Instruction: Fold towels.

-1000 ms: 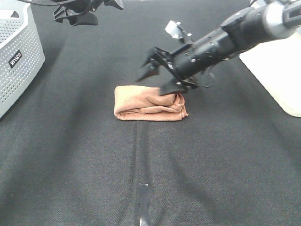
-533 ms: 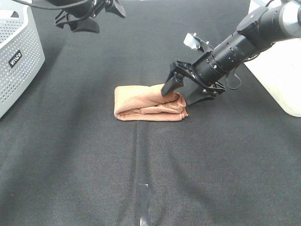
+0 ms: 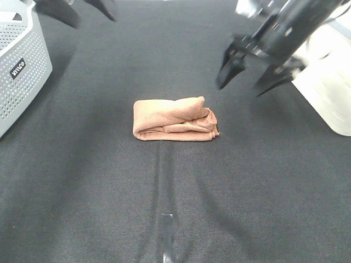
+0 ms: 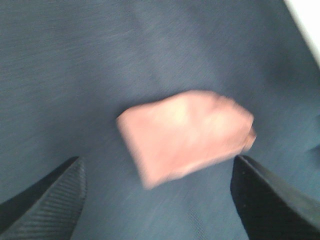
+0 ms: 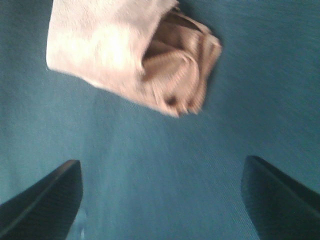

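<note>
I am lifting the right gripper (image 3: 253,75), jaws wide and empty, off the towel (image 3: 174,119), now lying lower left of it, long axis horizontal; left gripper (image 4: 157,200) also wide.

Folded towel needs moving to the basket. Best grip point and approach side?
Grip the towel across its short width near the middle, coming from above. It lies as a flat, layered bundle, so pinching mid-body probably traps all layers; the right end shows loose bunched folds likely to unravel. The open right gripper is nearest.
</note>
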